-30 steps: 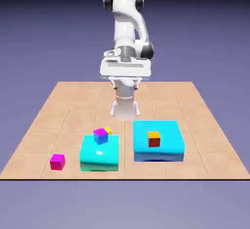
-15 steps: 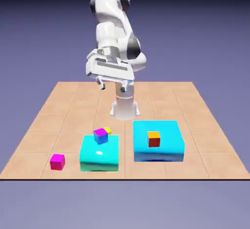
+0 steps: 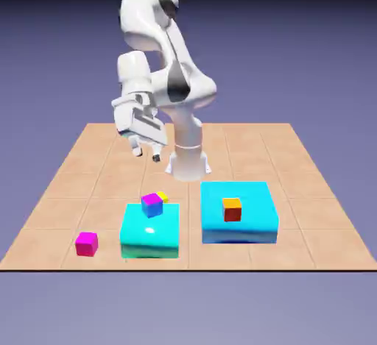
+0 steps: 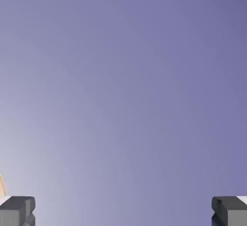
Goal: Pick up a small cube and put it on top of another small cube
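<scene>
High above the tan tiled table (image 3: 103, 159), the white two-finger gripper (image 3: 146, 153) is hanging tilted, jaws spread wide and holding nothing. Well below it, toward the camera, the small all-magenta cube (image 3: 86, 243) is sitting on the table, beside the cyan block (image 3: 151, 242) bearing the multicoloured magenta-topped cube (image 3: 152, 204).

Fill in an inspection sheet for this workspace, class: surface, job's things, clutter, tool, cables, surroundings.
Surface: tiled tan table, flat.
Job's things: all-magenta cube on the tiles near the front edge, exterior view's left; multicoloured cube, magenta top, on the smaller cyan block.
Clutter: orange-red cube on the larger cyan block.
Tool: tool open, empty, high above the table, away from both cubes.
Cables: nothing seen.
Surroundings: plain blue-violet backdrop.
</scene>
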